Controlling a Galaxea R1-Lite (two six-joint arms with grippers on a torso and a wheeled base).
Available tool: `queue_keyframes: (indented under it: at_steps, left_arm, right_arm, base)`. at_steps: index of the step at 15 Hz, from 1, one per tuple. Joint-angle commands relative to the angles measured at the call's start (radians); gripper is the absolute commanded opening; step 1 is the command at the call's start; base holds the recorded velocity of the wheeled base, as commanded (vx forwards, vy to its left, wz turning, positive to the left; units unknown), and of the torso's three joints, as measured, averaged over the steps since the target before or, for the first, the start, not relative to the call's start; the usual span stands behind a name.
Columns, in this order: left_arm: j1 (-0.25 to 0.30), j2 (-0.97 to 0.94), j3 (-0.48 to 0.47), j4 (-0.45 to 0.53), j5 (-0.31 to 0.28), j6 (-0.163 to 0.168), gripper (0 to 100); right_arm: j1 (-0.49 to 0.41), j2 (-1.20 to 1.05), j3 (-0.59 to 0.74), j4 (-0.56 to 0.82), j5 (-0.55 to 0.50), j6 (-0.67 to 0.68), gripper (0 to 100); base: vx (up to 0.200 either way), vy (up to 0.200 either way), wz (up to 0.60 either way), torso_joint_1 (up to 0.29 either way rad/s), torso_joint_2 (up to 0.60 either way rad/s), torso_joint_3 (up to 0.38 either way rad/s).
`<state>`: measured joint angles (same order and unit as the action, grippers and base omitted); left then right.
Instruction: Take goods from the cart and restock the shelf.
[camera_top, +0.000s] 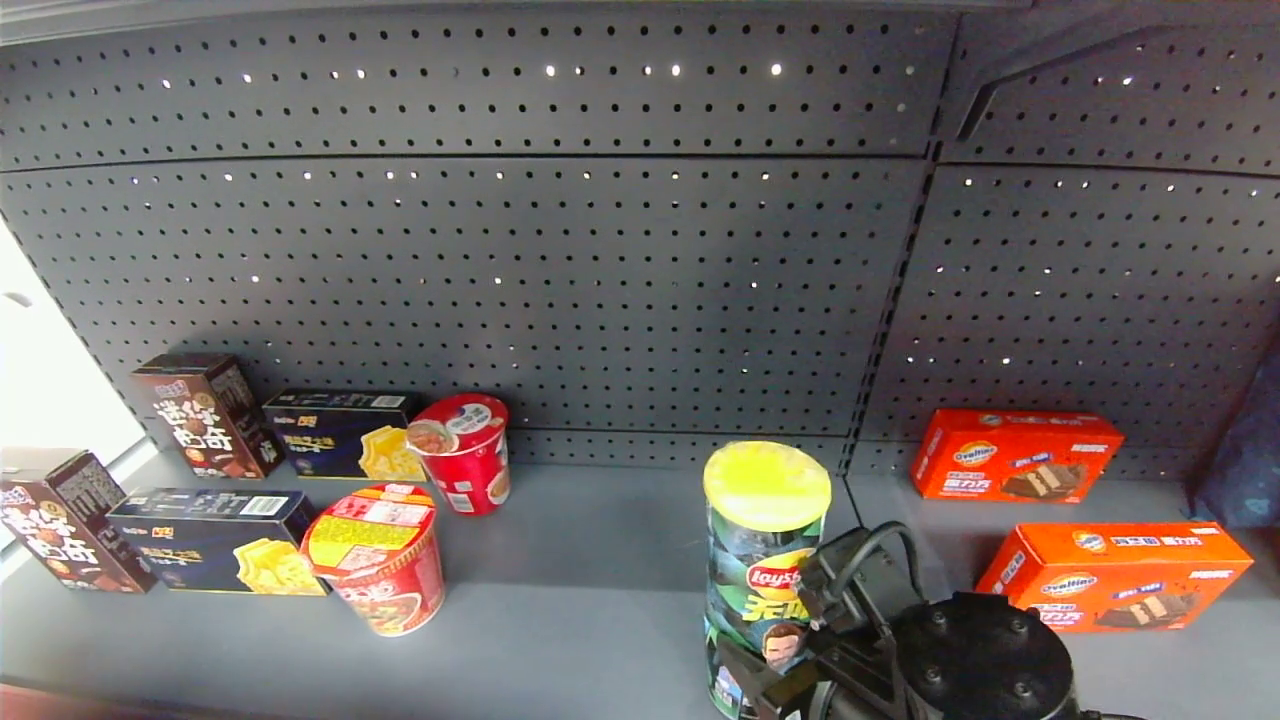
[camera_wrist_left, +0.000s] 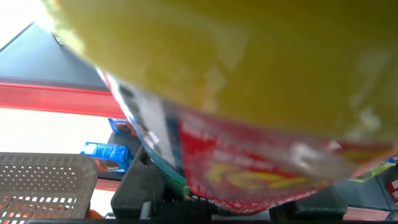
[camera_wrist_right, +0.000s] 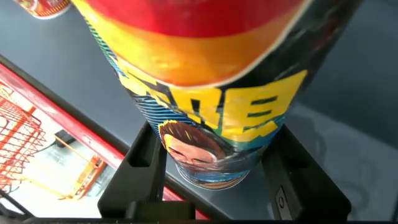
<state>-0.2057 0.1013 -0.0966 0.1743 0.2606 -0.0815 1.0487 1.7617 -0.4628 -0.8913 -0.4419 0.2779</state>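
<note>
Daylight is washing out the head view's left edge; pinpoints are glinting through the pegboard (camera_top: 500, 250). Panel seams are bowing. A yellow-and-red package (camera_wrist_left: 249, 81) and the chip canister (camera_wrist_right: 205, 124) are blurring against the wrist lenses.

Right arm (camera_top: 975, 655): sitting low on the robot's right, wrist pointing forward.
Right gripper (camera_wrist_right: 211, 171): fingers (camera_wrist_right: 140, 168) pressing on opposite sides of an upright can (camera_top: 765, 560), gripping its lower body.
Left gripper (camera_wrist_left: 227, 202): fingers (camera_wrist_left: 140, 186) closing on a packet (camera_wrist_left: 249, 93), holding it close against the wrist.

Chip can (camera_top: 764, 575) upright on shelf (camera_top: 575, 615), bag (camera_wrist_left: 249, 87) clamped
</note>
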Motion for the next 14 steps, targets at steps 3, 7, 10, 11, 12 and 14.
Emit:
queue_keyframes:
  at_steps: [3, 7, 10, 11, 12, 14]
  left_arm:
    - [0.000, 0.000, 0.000, -0.001, 0.000, -0.001, 0]
    - [0.000, 0.000, 0.001, -0.001, 0.000, -0.001, 0]
    - [0.000, 0.000, 0.008, -0.022, 0.000, -0.001, 0]
    - [0.000, 0.000, 0.012, -0.030, 0.000, -0.001, 0]
    - [0.000, 0.000, 0.015, -0.035, 0.000, -0.001, 0]
    - [0.000, 0.000, 0.015, -0.036, -0.001, -0.001, 0]
  right_arm:
    - [0.010, 0.062, 0.001, -0.021, -0.003, -0.002, 0]
    - [0.010, 0.058, 0.016, -0.028, -0.017, -0.002, 100]
    - [0.011, 0.016, 0.076, -0.069, -0.041, -0.005, 100]
    - [0.011, -0.004, 0.101, -0.072, -0.041, -0.005, 100]
    - [0.010, -0.041, 0.148, -0.075, -0.041, -0.005, 100]
    - [0.004, -0.102, 0.207, -0.077, -0.043, -0.003, 100]
  base:
    - [0.000, 0.000, 0.00, 0.000, 0.00, 0.000]
    - [0.000, 0.000, 0.00, 0.000, 0.00, 0.000]
    - [0.000, 0.000, 0.00, 0.000, 0.00, 0.000]
    - [0.000, 0.000, 0.00, 0.000, 0.00, 0.000]
    - [0.000, 0.000, 0.00, 0.000, 0.00, 0.000]
    - [0.000, 0.000, 0.00, 0.000, 0.00, 0.000]
